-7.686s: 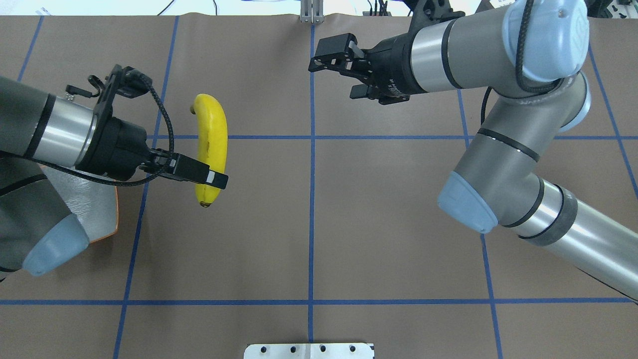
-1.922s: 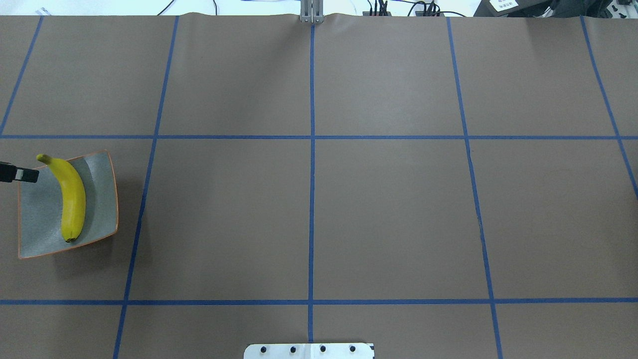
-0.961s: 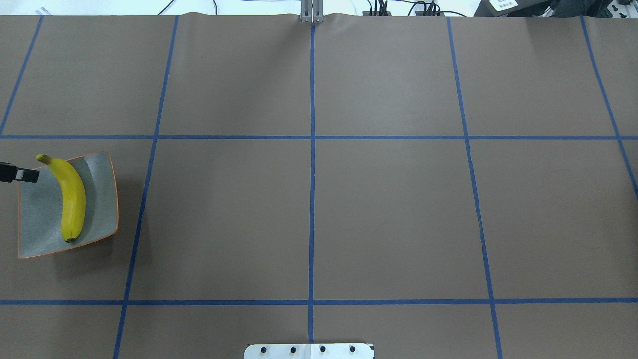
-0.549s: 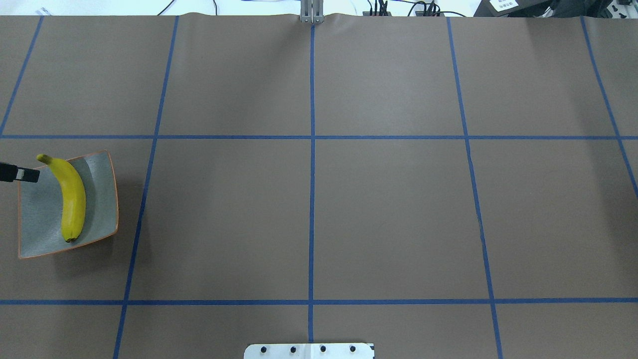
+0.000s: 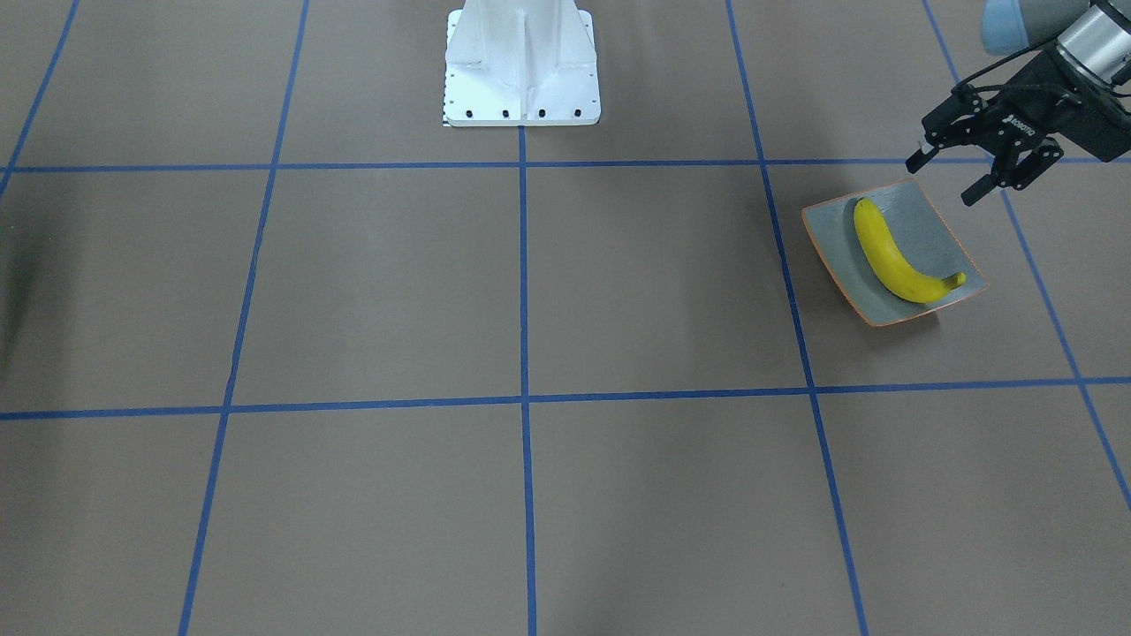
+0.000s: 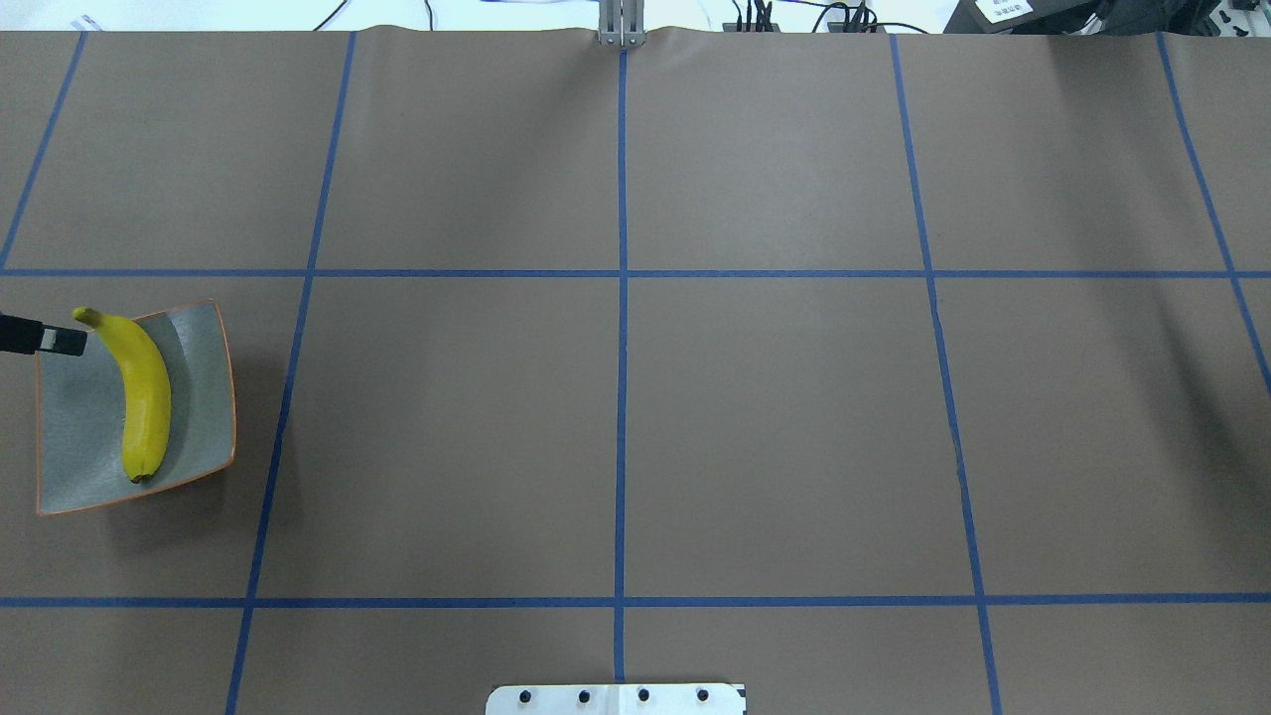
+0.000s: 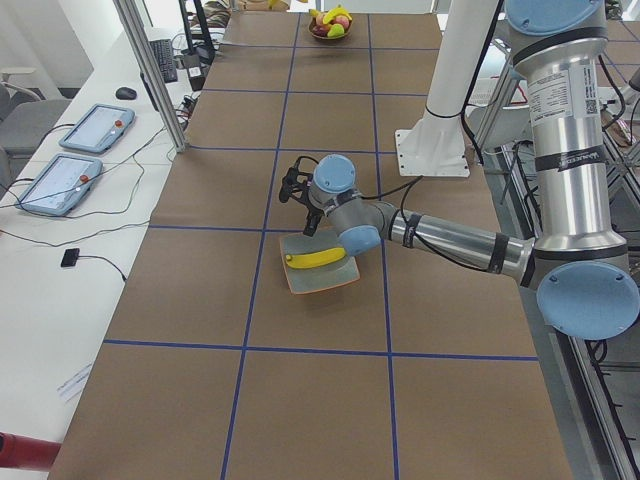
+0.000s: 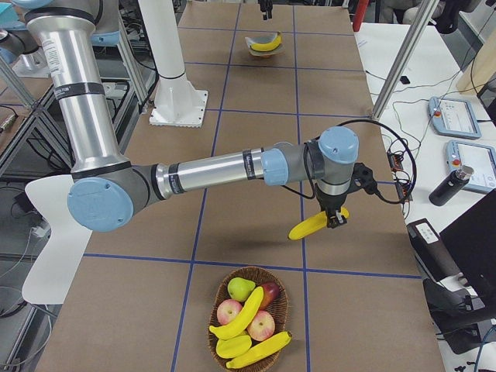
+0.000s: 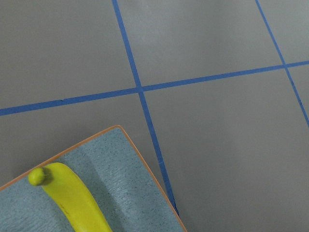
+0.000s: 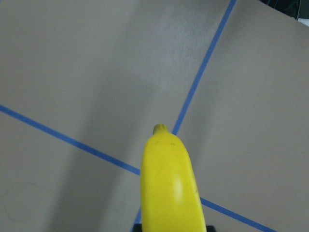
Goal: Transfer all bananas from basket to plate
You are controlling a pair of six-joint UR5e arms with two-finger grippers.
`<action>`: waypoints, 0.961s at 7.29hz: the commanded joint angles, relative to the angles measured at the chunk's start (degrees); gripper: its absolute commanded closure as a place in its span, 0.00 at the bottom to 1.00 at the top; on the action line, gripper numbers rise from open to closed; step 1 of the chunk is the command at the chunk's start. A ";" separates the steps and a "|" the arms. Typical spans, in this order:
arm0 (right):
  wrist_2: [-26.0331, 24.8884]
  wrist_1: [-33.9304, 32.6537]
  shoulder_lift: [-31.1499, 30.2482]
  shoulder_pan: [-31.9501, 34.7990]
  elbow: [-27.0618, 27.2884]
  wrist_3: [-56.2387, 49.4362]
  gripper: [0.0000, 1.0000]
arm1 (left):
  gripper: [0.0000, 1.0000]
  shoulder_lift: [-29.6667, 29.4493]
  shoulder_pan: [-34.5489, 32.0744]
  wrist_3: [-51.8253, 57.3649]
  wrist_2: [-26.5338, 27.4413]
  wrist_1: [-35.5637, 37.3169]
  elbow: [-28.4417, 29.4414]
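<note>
One yellow banana [image 6: 144, 392] lies on the grey-green, orange-rimmed plate [image 6: 199, 397] at the table's left end; both also show in the front view, banana [image 5: 892, 256] on plate [image 5: 919, 221]. My left gripper [image 5: 944, 181] is open and empty, hovering just beside the plate's edge; one fingertip [image 6: 62, 340] shows overhead. My right gripper [image 8: 333, 221] is shut on a second banana [image 8: 310, 226] and holds it above the table, next to the basket [image 8: 246, 271]. That banana [image 10: 169, 183] shows in the lower middle of the right wrist view. More bananas [image 8: 240, 314] lie in the basket.
The basket also holds apples [image 8: 229, 311] and a pear [image 8: 240, 288]. The robot's white base [image 5: 521, 62] stands at the table's middle edge. Blue tape lines cross the brown table. A side bench with tablets [image 7: 95, 128] runs along the far side.
The left gripper earlier carried a banana over the table; that banana now lies on the plate. The left fingertip has edged slightly toward the banana's stem. The right arm has left the overhead view.
</note>
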 commanded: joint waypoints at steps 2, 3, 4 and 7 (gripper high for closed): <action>-0.07 0.39 5.67 -11.32 10.83 34.31 1.00 | 0.00 -3.83 0.09 -7.21 0.08 -0.16 -0.06; -0.42 1.35 8.21 -14.76 12.43 43.99 1.00 | 0.00 -5.68 0.09 -8.89 -0.01 -0.16 -0.15; -0.77 5.97 10.15 -18.18 12.36 53.48 1.00 | 0.00 -8.40 0.44 -11.43 -0.01 -0.16 -0.15; -7.25 20.50 15.16 -29.43 12.44 81.01 1.00 | 0.00 -22.88 8.67 -19.76 -0.28 -0.08 2.03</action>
